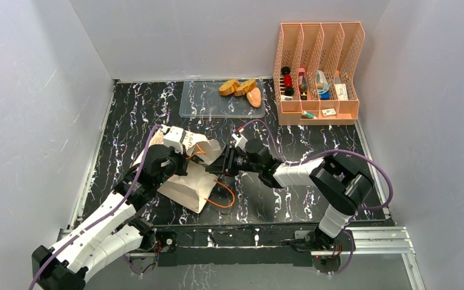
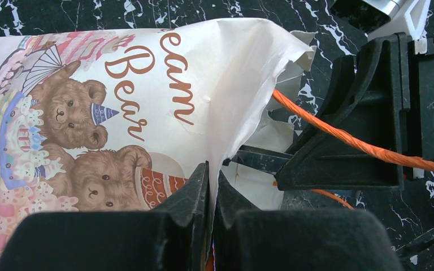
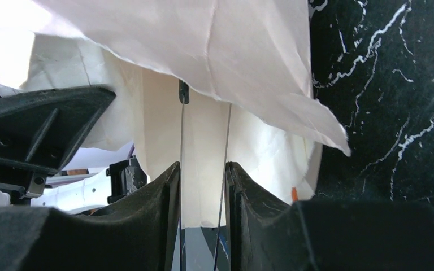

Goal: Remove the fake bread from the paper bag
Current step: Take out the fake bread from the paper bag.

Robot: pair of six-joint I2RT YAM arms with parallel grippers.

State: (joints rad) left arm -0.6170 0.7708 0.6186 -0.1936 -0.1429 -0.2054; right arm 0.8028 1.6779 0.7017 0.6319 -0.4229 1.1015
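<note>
The paper bag [image 1: 187, 181] lies on the black marbled table between the two arms, its teddy-bear print [image 2: 79, 130] facing up. My left gripper [image 2: 212, 175] is shut on the paper edge at the bag's mouth and holds it lifted. My right gripper [image 1: 214, 164] is at the bag's opening, jaws a narrow gap apart, with only the pale inside of the bag [image 3: 203, 124] showing between them. Its black fingers [image 2: 367, 113] also appear in the left wrist view, under the orange cord handle [image 2: 344, 135]. Three pieces of fake bread [image 1: 241, 89] lie in the clear tray. Any bread inside the bag is hidden.
The clear plastic tray [image 1: 199, 103] sits at the back centre. A peach file organiser [image 1: 317, 72] with small items stands at the back right. A loop of orange handle [image 1: 226, 196] lies on the table to the right of the bag. Grey walls close in three sides.
</note>
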